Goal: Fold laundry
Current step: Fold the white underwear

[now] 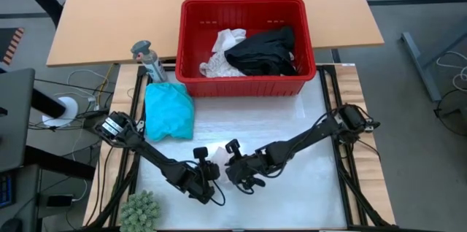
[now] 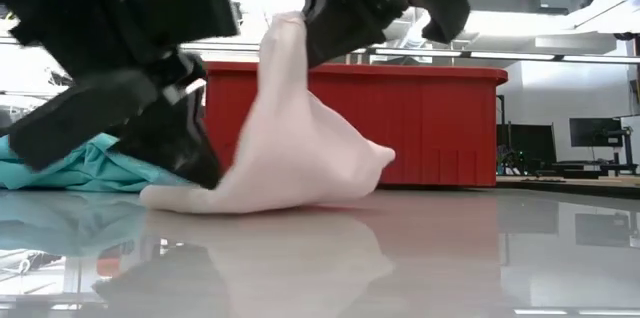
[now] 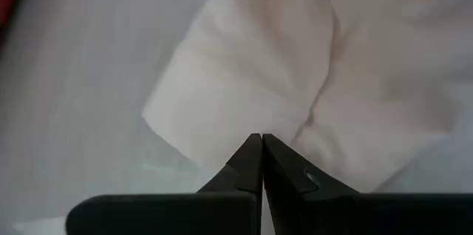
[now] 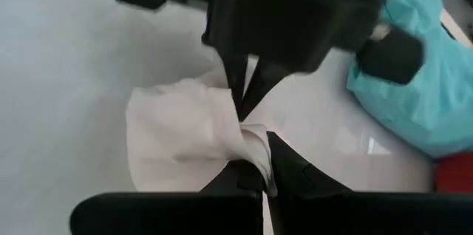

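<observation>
One teal garment (image 1: pixel 168 110) lying done near the table's (image 1: pixel 321 188) left edge — the right (image 1: pixel 235 171) gripper clenching the cream piece (image 2: pixel 290 148) mid-fold — more waiting in the red basket (image 1: pixel 248 82).

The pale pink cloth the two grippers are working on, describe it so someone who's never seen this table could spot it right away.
Start at the red basket, then come toward the near edge of the white table. Between the left gripper and right gripper lies a small pale pink cloth, pinched up into a peak. Unlike the teal garment nearby, it is lifted, not lying flat.
</observation>
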